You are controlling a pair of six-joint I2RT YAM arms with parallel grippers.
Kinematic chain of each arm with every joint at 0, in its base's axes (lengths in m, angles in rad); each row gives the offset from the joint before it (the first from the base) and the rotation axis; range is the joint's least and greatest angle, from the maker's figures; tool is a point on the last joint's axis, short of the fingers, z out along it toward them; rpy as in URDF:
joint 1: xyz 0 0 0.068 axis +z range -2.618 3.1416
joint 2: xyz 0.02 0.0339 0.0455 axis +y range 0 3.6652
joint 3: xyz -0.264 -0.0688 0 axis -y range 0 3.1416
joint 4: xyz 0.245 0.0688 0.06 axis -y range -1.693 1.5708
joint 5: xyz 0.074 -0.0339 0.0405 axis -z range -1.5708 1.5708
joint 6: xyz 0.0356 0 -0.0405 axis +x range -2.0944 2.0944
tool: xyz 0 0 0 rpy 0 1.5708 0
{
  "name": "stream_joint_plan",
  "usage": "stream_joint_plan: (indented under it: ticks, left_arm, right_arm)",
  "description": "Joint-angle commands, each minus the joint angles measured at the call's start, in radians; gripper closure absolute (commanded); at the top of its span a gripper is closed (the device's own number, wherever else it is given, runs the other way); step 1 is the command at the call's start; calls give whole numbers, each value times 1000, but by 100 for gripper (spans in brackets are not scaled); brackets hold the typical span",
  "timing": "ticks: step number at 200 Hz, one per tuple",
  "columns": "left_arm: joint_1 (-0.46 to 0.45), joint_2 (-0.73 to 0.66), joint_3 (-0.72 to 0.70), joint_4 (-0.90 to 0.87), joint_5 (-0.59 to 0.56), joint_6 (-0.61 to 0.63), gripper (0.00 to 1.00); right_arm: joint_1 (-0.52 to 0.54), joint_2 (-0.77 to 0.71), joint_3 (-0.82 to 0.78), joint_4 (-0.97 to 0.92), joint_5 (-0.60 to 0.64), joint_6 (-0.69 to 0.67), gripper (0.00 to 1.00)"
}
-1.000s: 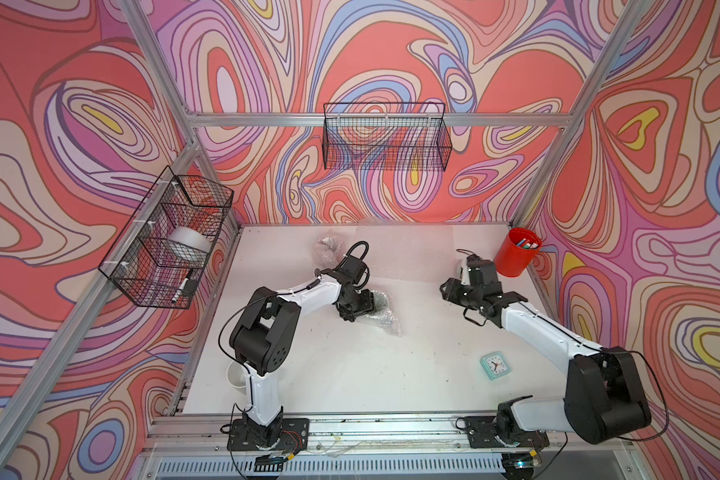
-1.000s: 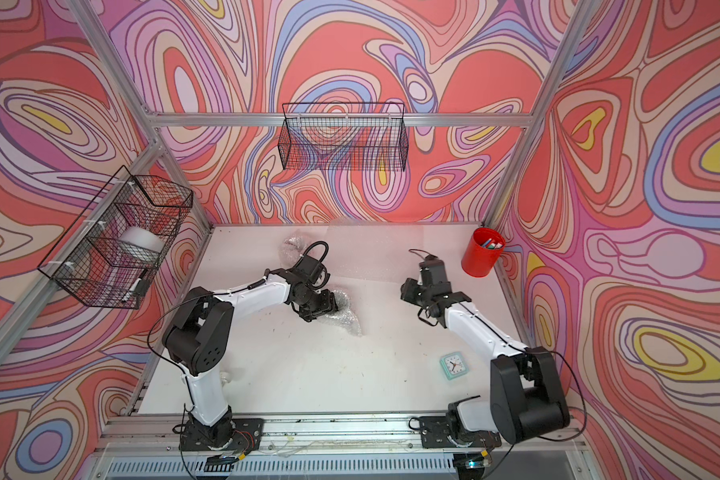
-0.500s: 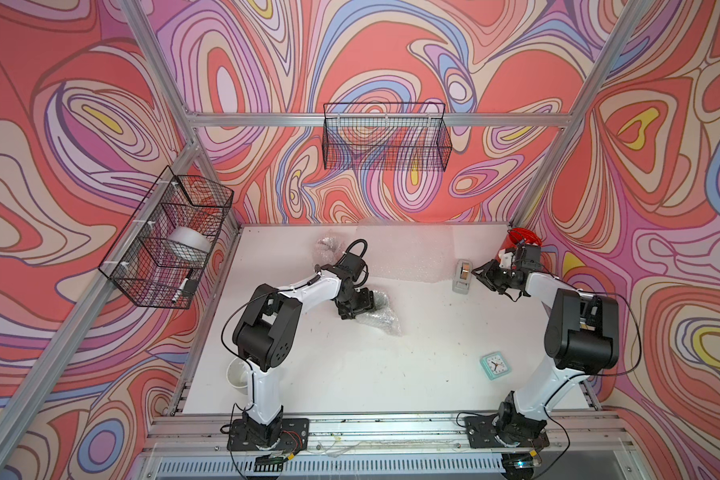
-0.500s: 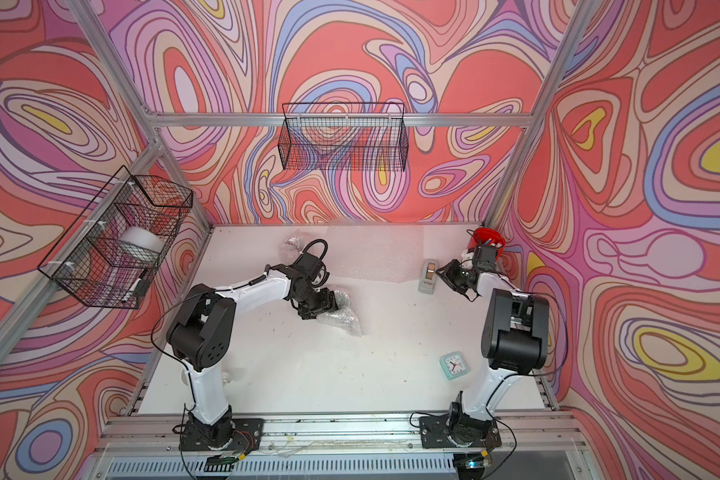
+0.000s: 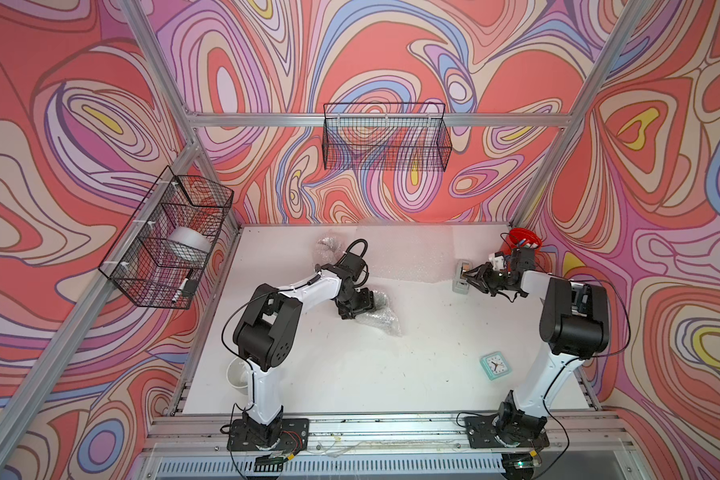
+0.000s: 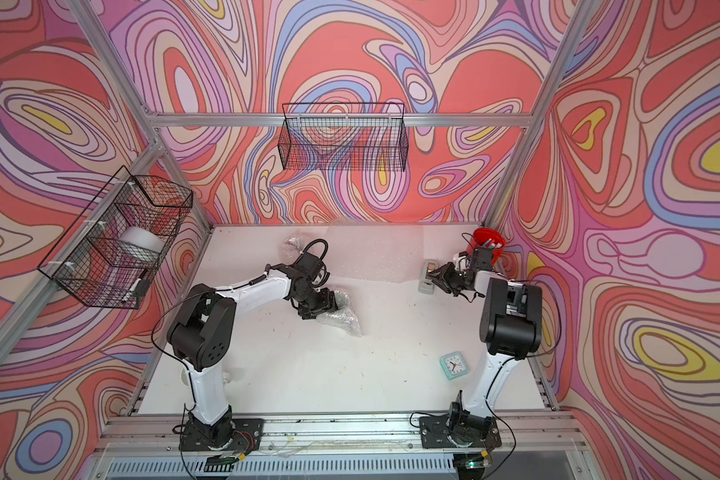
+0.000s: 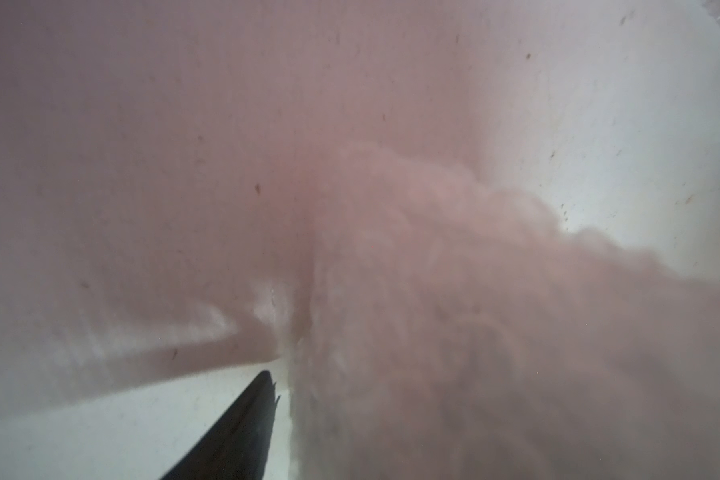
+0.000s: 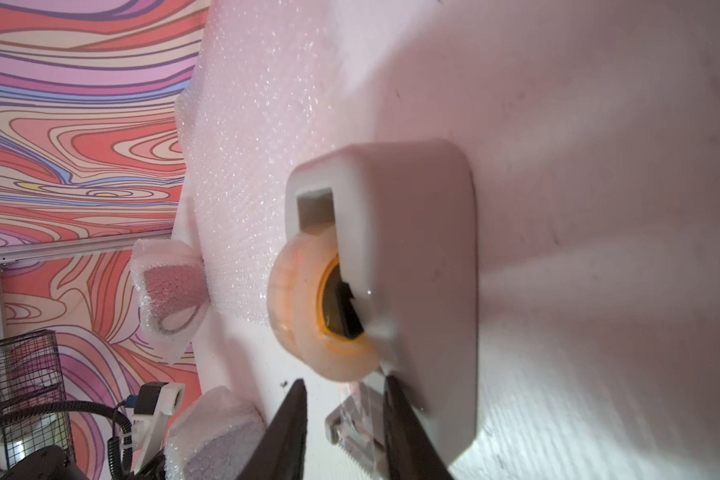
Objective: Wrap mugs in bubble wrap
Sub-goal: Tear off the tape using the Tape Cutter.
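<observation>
Between the parted fingers of your right pincer point(image 8: 344, 381) sits the clear cutter end of the white tape dispenser point(image 8: 425, 249). A gap shows beside one finger, so this pincer is released and grasps nothing. Just ahead of it lies a flat sheet of bubble wrap point(image 8: 242, 166), and past the sheet's far side a small wrapped bundle point(image 8: 167, 299) with something pinkish inside. Close beside its wrist stands the red pen cup point(image 5: 523, 240).

Your left pincer point(image 5: 370, 302) is at a crumpled bundle point(image 5: 383, 320) of bubble wrap, one end of which reaches between its jaws in both top views. At the wrist you see only one dark finger point(image 7: 233, 432), just beside the blurred wrap. The other is hidden, so you cannot tell whether it clenches. What the crumpled bundle holds is hidden. Well behind that pincer, by its arm's base, stands the white mug point(image 5: 237, 374).
</observation>
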Motion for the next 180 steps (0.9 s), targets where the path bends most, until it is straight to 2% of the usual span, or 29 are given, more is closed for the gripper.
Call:
stream_joint_plan:
  ticks: [1, 55, 116, 159, 180]
  left_arm:
    - [4, 17, -8, -38, -4, 12, 30]
    - [5, 16, -17, -31, -1, 16, 30]
    - [5, 10, -33, -18, 8, 13, 31]
    - [5, 5, -43, -4, 18, 7, 31]
    - [5, 4, -43, -4, 19, 9, 31]
  right_arm:
    - [-2, 38, 17, -10, -24, -14, 67]
    - [-4, 81, 54, -113, -58, -46, 70]
    - [-12, 52, 30, -2, -155, 15, 100]
    - [-12, -71, -69, 226, -240, 113, 100]
    - [-10, -134, -137, 278, -249, 135, 100]
